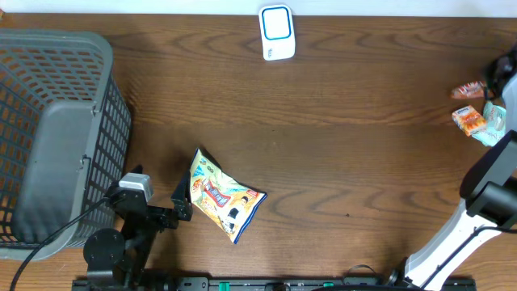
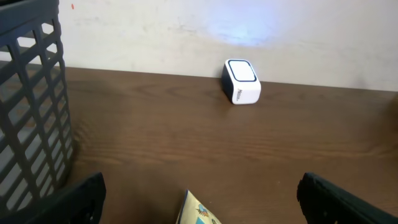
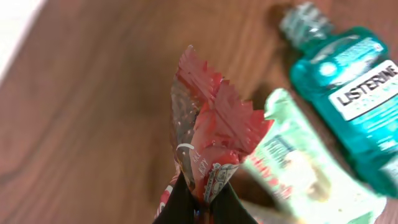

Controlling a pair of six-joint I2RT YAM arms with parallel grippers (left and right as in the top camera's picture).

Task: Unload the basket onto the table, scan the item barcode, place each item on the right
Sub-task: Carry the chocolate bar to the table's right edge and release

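Overhead looks down; left wrist, low, shares the scanner.

The word LISTERINE is read in dark capitals on the white label of the teal bottle, at the upper right of the right wrist view. Small print on the side of the white scanner, on the snack bag and on the red packet cannot be made out.

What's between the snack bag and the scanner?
Only bare wood tabletop between the snack bag and the scanner; the overhead view shows it.
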